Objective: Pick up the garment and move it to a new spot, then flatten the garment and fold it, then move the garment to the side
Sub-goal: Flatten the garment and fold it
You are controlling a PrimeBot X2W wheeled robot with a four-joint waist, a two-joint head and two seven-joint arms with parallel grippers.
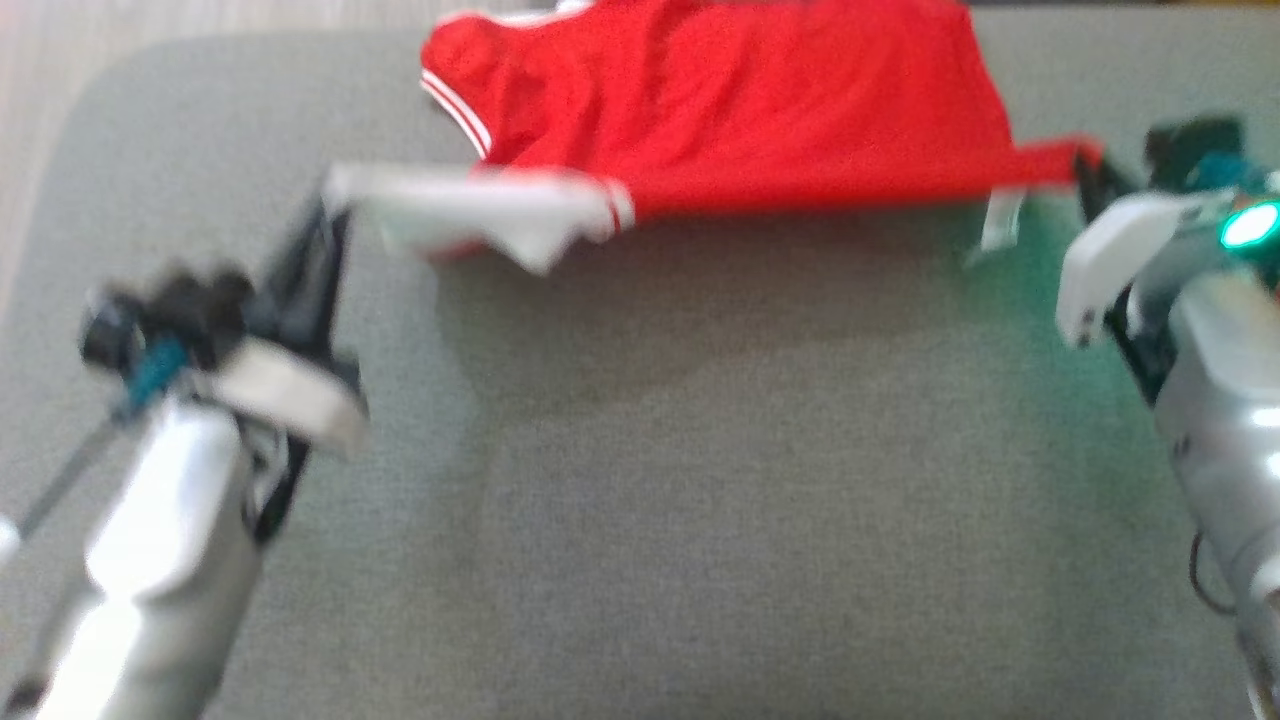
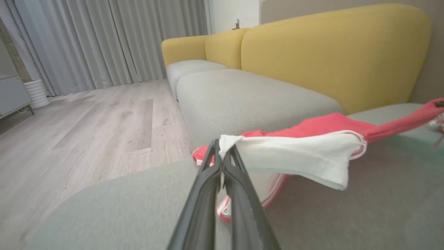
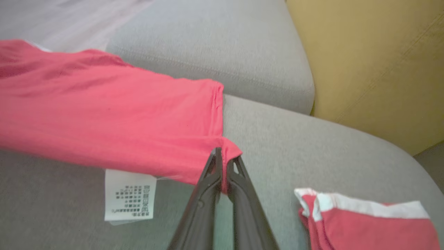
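Garment [image 1: 740,110] top edge cut off; left hand [image 1: 328,200] blurred, pinching it.

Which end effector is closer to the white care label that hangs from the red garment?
Right. The right end effector pinches the garment just beside the care label; the left end effector grips its white end, on the opposite side, far from the label.

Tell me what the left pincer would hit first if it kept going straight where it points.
The garment itself: the left pincer grips its white end. Beyond that, probably the neighbouring grey seat cushion, though depth is unclear.
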